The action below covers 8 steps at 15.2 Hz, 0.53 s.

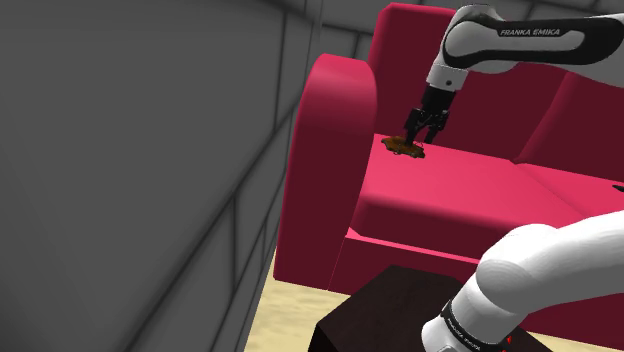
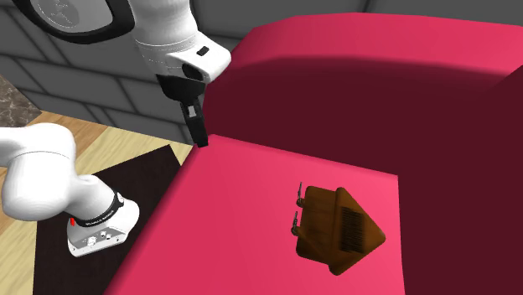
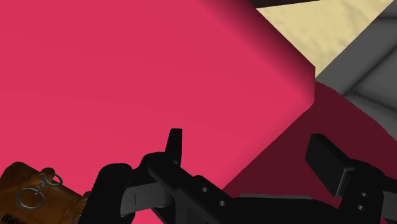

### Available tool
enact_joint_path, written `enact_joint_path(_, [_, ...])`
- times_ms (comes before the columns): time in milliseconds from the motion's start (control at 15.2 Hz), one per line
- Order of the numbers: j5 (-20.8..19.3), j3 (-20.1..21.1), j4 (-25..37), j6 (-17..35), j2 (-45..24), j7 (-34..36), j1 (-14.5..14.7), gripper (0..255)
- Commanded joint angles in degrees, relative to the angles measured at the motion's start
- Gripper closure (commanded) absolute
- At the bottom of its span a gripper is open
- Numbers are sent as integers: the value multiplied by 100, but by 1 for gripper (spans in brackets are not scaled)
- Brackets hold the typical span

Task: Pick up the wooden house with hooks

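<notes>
The brown wooden house (image 2: 337, 228) lies flat on the red sofa seat (image 2: 243, 193), its small metal hooks (image 2: 297, 206) pointing toward the seat's front. In the shoulder view the house (image 1: 405, 148) sits near the armrest, and my black gripper (image 1: 420, 137) hangs just above and slightly beside it. Seen from the wrist, the two fingers stand well apart around the gripper (image 3: 251, 156) with only red cushion between them. The house (image 3: 35, 194) with its ring hooks lies off to the side of one finger (image 3: 174, 145), outside the gap. The gripper (image 2: 199, 130) is open and holds nothing.
The sofa's tall armrest (image 1: 335, 110) rises right beside the house, and the backrest (image 1: 540, 100) stands behind the seat. A grey block wall (image 1: 130, 150) lies beyond the armrest. The dark stand (image 1: 390, 310) sits on pale floor (image 1: 285, 315) in front of the sofa.
</notes>
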<state>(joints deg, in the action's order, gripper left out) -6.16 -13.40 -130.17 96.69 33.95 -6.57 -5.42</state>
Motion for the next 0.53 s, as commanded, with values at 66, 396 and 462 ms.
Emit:
enact_joint_path(66, [-12, -376, 153, 337, -361, -362, -65, 0])
enact_joint_path(396, [170, -1007, 598, 818, -1126, -1014, -107, 0])
enact_joint_path(462, [238, -1134, 708, 901, -1297, -1156, -109, 0])
